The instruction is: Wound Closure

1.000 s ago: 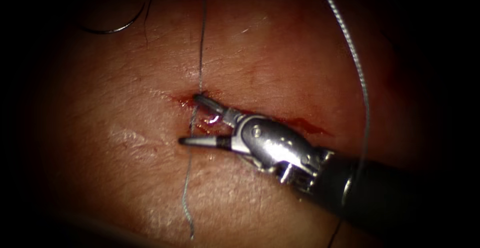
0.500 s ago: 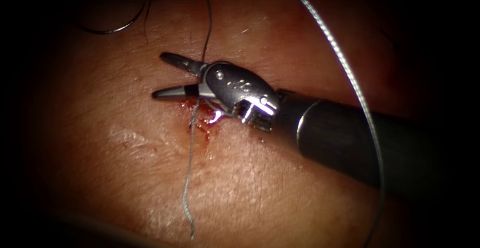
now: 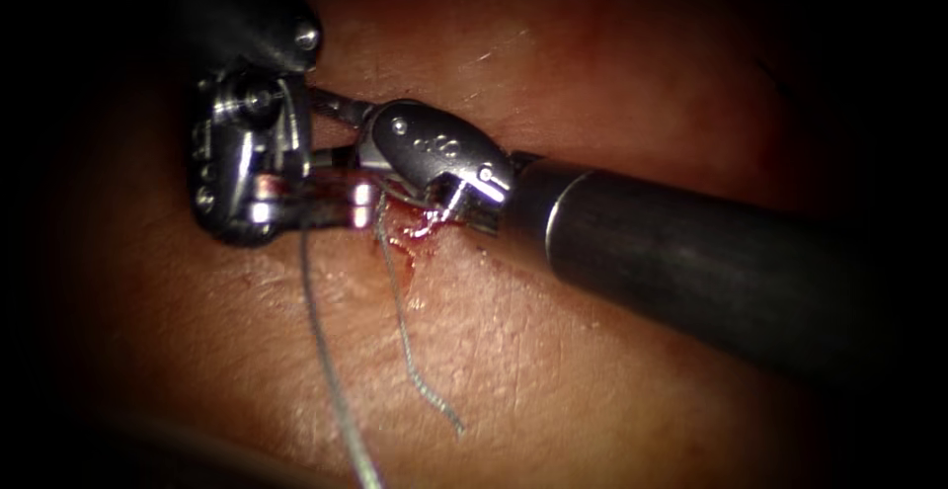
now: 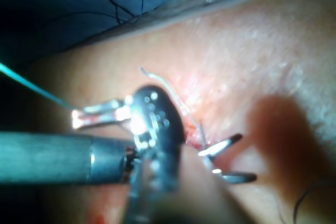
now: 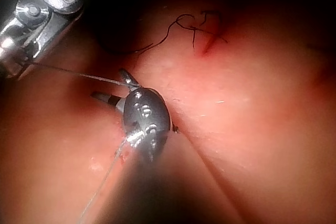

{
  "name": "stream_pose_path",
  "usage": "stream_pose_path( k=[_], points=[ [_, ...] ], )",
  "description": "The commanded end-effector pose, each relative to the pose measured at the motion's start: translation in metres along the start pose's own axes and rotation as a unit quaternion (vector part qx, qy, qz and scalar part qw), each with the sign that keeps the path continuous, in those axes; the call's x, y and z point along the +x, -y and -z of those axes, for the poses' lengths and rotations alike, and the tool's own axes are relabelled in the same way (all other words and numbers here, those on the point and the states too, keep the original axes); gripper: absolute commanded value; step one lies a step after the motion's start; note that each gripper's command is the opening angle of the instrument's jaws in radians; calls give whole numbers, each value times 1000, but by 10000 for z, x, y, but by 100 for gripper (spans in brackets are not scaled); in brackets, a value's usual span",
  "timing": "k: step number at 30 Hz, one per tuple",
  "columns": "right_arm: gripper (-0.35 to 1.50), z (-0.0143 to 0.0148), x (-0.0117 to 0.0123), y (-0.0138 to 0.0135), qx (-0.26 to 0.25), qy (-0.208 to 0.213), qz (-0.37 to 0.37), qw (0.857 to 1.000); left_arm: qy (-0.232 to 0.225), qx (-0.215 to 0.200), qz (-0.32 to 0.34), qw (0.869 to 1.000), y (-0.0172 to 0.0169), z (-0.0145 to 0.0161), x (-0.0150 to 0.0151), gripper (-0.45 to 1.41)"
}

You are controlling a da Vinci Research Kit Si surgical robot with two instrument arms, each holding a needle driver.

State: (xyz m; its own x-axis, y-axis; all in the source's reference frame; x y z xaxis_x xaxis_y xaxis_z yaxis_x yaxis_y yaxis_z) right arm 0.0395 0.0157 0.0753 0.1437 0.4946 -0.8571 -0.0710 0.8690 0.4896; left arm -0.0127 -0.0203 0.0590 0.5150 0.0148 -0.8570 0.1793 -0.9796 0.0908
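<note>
Endoscope: above-front, near. Wrist views: very close along shafts. All share cut (image 3: 410, 237) in tissue (image 3: 553, 370).

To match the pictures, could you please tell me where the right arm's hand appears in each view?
Endoscope view: the right hand, centre-left, jaws open, beside the left hand.
Left wrist view: the hand mostly hidden behind the left hand, open jaw tips showing at right.
Right wrist view: the hand, jaws open, thread running in between.
Shared landmark: that thread.

Left tool (image 3: 341, 203) grips thread (image 3: 331, 380) beside cut (image 3: 415, 227); right tool (image 3: 331, 133) open, empty.
</note>
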Motion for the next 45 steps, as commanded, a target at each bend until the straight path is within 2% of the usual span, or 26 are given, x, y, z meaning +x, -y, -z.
stream_pose_path(
  k=[1,4,6,8,9,12,13,16,22,25,28,32,42,45],
  points=[
    [131,-5,-1,3,0,-4,-2,1000,-7,-22,1,1000,-19,2,-15,-45],
    [131,0,0,6,2,-11,-8,1000,-8,-28,4,1000,-39,6,-33,-45],
    [123,8,3,5,18,-33,-29,999,-5,-33,1,999,-53,20,-57,-45],
    [115,13,4,4,34,-47,-43,997,-2,-35,0,999,-55,30,-65,-45],
    [106,20,1,3,59,-60,-59,995,4,-32,2,999,-55,43,-71,-45],
    [101,28,-4,2,83,-67,-77,991,11,-34,4,999,-57,67,-79,-45],
    [98,33,-7,1,89,-85,-92,988,16,-32,5,999,-58,79,-82,-45],
    [98,35,-9,2,99,-104,-107,984,23,-30,5,999,-60,96,-85,-45],
    [98,30,-15,10,147,-179,-160,960,35,-17,1,999,-59,111,-89,-45],
    [96,28,-15,10,152,-189,-166,956,35,-14,3,999,-60,108,-94,-45],
    [96,26,-14,15,159,-215,-186,945,34,-13,7,999,-62,106,-104,-45],
    [96,35,-15,29,209,-241,-213,923,32,-24,9,999,-62,117,-113,-45],
    [88,64,-17,62,244,-187,-240,921,37,-34,28,998,-67,158,-134,-45],
    [88,64,-21,71,268,-155,-208,928,31,-45,40,998,-68,159,-140,-45]
  ],
)
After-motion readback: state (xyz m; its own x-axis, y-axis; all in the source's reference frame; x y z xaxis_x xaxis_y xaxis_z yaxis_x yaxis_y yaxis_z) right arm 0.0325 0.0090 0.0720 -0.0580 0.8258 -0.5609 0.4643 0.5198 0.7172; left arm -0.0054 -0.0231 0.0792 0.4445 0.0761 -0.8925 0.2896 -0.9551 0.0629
